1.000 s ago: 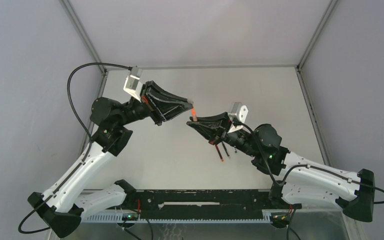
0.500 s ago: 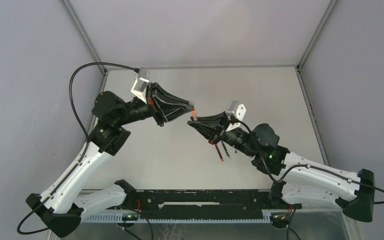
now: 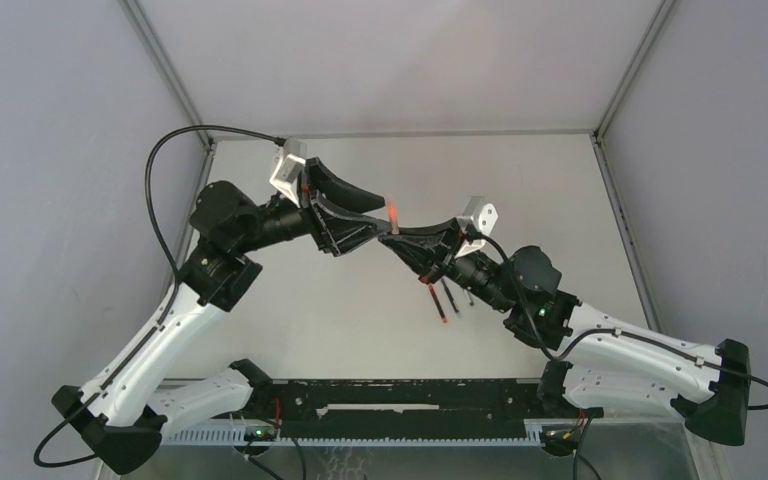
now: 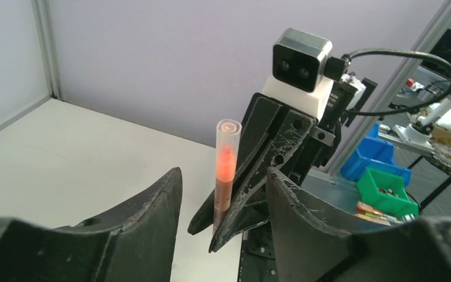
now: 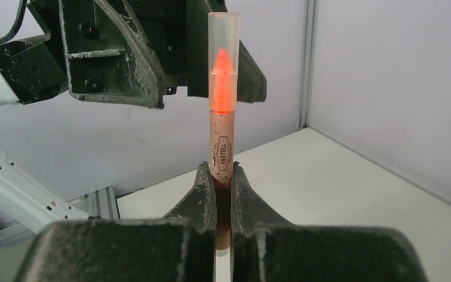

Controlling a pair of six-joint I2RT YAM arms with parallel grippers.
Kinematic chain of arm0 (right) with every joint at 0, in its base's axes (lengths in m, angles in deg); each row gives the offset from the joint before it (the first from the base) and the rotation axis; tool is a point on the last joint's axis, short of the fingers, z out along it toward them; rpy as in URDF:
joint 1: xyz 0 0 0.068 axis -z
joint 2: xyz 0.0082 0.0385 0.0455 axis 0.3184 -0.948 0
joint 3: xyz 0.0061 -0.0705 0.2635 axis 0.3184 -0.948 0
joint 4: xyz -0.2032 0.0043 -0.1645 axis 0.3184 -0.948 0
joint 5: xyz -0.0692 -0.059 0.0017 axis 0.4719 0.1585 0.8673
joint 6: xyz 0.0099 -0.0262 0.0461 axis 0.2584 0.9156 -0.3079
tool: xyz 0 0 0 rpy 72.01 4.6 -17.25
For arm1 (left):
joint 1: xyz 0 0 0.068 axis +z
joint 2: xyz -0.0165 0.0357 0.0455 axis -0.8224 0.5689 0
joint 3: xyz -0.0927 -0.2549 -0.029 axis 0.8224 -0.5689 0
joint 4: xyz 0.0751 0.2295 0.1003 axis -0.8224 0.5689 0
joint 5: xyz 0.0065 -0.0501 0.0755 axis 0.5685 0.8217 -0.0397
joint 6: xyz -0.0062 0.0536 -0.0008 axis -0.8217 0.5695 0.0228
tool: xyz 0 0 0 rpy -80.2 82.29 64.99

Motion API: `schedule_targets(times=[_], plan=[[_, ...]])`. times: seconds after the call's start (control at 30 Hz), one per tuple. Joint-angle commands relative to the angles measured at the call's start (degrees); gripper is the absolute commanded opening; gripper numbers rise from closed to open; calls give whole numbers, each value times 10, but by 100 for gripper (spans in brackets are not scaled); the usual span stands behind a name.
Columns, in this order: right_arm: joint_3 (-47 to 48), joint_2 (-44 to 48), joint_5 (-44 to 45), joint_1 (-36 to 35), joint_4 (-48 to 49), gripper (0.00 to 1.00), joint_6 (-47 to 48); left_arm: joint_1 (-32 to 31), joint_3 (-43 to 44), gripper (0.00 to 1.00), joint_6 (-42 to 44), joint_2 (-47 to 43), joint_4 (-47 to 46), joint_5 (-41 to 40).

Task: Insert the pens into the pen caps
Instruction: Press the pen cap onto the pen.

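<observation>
My right gripper (image 3: 393, 240) is shut on a red pen (image 3: 393, 213) and holds it upright above the table. In the right wrist view the gripper (image 5: 222, 176) clamps the pen's peach barrel (image 5: 221, 144). A clear cap (image 5: 224, 35) sits over the pen's red tip. My left gripper (image 3: 382, 216) is open, with a finger on either side of the capped pen and not touching it. In the left wrist view the left gripper (image 4: 223, 194) frames the pen (image 4: 223, 182) and cap (image 4: 228, 138).
Loose pens lie on the table under my right gripper: a red one (image 3: 438, 301) and a black one (image 3: 451, 297). Grey walls enclose the table on three sides. Blue and green bins (image 4: 381, 182) stand beyond the table.
My left gripper was shut on the cap beside the pen tip. It opened. The cap now sits on the pen held by my right gripper.
</observation>
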Motion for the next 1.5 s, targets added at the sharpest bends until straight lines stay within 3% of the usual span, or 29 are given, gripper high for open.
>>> schedule_targets(times=[0.0, 0.3, 0.57, 0.63, 0.97, 1.3, 1.47], plan=[[28, 9, -2, 1, 0, 0, -5, -3, 19, 60, -20, -18, -47, -47], [28, -2, -31, 0, 6, 0, -17, -3, 30, 67, -37, -3, -89, -53], [28, -2, -28, 1, 7, 0, -18, -3, 38, 64, -40, 26, -80, -17], [28, -2, -28, 1, 9, 0, -18, -4, 38, 58, -38, 27, -80, -16], [28, -5, -22, 3, 10, 0, -18, -5, 39, 2, -38, 25, -79, -9], [64, -13, 23, 40, -20, 0, -65, -25, 46, 0, 3, 28, 20, -78], [87, -9, -6, 64, -41, 0, -23, -56, 20, 0, -9, 36, 22, -108]])
